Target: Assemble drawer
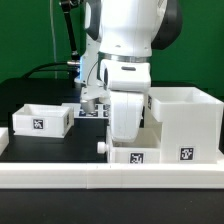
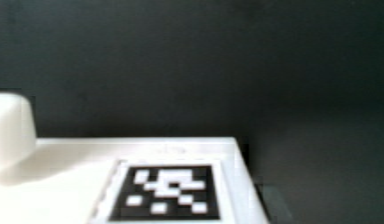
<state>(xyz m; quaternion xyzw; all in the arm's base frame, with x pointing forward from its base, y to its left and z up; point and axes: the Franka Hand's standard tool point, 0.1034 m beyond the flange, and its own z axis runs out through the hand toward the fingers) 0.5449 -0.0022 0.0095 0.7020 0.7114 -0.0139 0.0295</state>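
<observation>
Parts spread apart along the black tabletop, presumably for tags turned toward the camera and easy reach. Large white cube-like plastic casing at the exterior view's right, open side up, tags on its front wall. Shallow white plastic box tray at the exterior view's left, well apart from it. Second shallow white tray between the two, just beside the casing's front and close behind the long white border rail.

White robot arm bent steeply down over this middle tray, end effector low above it. Looks to have a grasp on one wall.

Spread or pressed together: impossible to tell, fingers hidden behind the wrist housing in the exterior view.

Wrist view blurred. Shows only a white tagged surface, likely that tray, cut off by the frame edge, plus a pale rounded blur, perhaps a finger. Small white knob beside the middle tray, too small to identify.
</observation>
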